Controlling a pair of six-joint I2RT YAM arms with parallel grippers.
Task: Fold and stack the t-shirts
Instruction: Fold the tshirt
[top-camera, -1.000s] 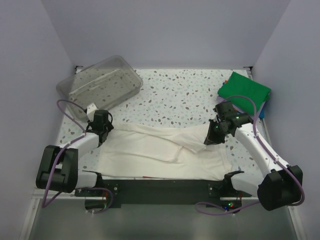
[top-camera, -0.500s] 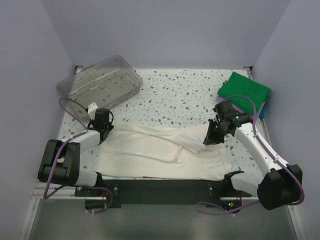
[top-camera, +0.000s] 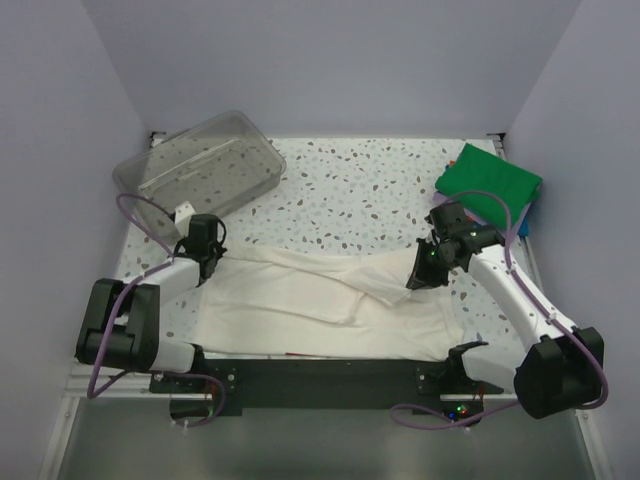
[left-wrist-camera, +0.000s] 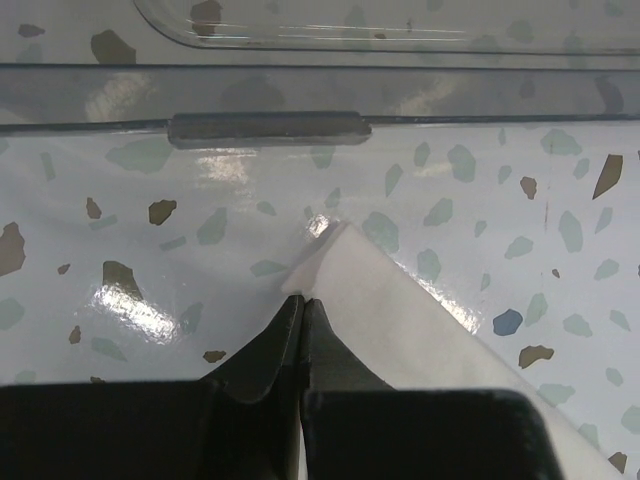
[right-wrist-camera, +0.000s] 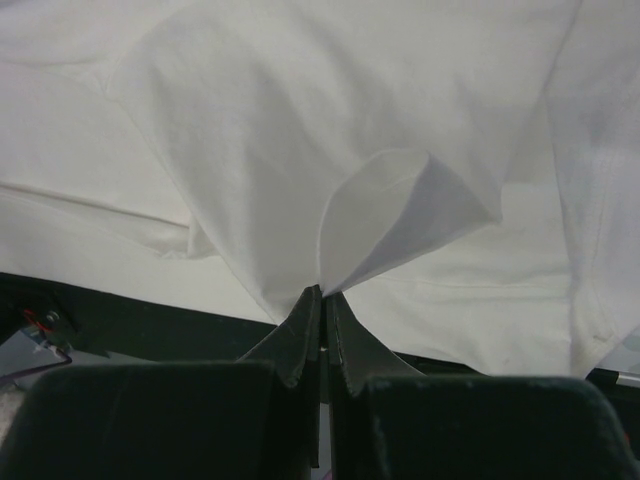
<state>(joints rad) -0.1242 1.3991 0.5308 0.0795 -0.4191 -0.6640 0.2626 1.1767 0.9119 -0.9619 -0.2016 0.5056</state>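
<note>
A clear plastic tub (top-camera: 200, 165) lies at the far left of the table, set askew to the table's edges, with its left end nearer than its right end. The table's speckles show through its walls. In the left wrist view the tub (left-wrist-camera: 350, 25) runs along the far side, and a short dark grey bar (left-wrist-camera: 268, 128) sits on its near rim. The table top (top-camera: 360, 190) is white terrazzo with grey, teal and brown flecks, glossy enough to throw back bright glints of light. Plain lavender walls (top-camera: 330, 60) close it in on the left, far and right sides. A black rail (top-camera: 320, 372) runs along the near edge.
</note>
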